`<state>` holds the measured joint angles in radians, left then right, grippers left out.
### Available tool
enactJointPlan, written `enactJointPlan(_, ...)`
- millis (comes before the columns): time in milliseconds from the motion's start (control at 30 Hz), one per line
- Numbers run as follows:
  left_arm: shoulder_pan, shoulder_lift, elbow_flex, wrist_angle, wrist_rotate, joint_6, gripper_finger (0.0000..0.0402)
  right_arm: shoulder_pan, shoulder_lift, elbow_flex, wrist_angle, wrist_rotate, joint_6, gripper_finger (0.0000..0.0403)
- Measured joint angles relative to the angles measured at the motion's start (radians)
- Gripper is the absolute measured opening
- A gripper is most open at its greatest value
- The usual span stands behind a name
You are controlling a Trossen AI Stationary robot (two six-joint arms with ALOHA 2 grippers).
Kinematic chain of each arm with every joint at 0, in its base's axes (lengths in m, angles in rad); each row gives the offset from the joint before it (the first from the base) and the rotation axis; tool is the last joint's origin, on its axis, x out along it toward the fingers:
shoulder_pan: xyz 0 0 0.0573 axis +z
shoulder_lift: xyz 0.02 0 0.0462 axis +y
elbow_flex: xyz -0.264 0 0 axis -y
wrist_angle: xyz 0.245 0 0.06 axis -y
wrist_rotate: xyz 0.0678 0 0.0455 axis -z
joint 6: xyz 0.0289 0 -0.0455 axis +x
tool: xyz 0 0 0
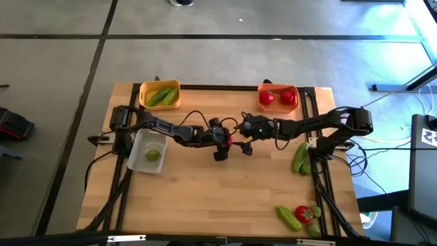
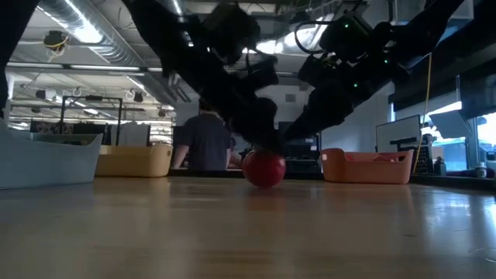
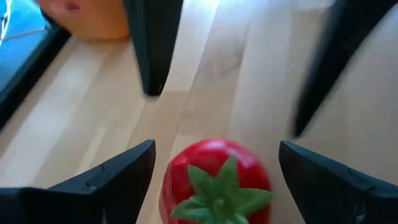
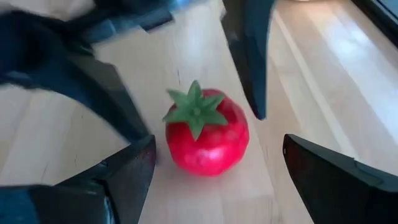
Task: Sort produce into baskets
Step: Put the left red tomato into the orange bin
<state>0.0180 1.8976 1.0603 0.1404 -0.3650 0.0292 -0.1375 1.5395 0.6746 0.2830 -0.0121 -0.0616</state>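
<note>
Glossy round red tomato (image 3: pixel 214 183) with green leafy top on pale wood table (image 1: pixel 225 198), both grippers' fingers apart

A person (image 2: pixel 205 139) in a dark top stands beyond the wooden table (image 1: pixel 218 198), facing away

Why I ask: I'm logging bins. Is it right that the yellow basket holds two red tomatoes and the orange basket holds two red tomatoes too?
Not quite. The high view shows the yellow basket holds green cucumbers, not tomatoes. The orange basket does hold two red tomatoes.
</note>
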Motion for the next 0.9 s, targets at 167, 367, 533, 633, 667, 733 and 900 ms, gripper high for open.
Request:
enactJointPlan(167, -0.021, -0.107, 0.0, -0.162, -0.038, 0.003, 0.0337, 0.0, 0.001, 0.0, 0.045, 0.0, 0.0, 0.0339)
enactJointPlan(367, -0.029, -0.2, -0.083, -0.224, -0.04, -0.023, 0.0337, 0.0, 0.039, 0.0, 0.082, -0.008, 0.005, 0.0339)
enactJointPlan(533, -0.024, -0.245, -0.21, -0.21, -0.055, -0.056, 0.0337, 0.0, 0.103, 0.0, 0.17, -0.026, 0.032, 0.0339)
enactJointPlan(633, -0.024, -0.254, -0.277, -0.081, -0.059, -0.072, 0.0337, 0.0, 0.124, 0.001, 0.209, -0.026, 0.039, 0.0339)
enactJointPlan(667, -0.023, -0.254, -0.299, -0.023, -0.058, -0.074, 0.0337, 0.0, 0.134, 0.001, 0.232, -0.026, 0.038, 0.0339)
enactJointPlan(733, -0.017, -0.242, -0.336, 0.083, -0.058, -0.075, 0.0337, 0.0, 0.15, 0.002, 0.243, -0.026, 0.038, 0.0339)
enactJointPlan(900, 0.018, -0.196, -0.378, 0.217, -0.058, -0.074, 0.0337, 0.0, 0.201, 0.003, 0.317, -0.024, 0.052, 0.0339)
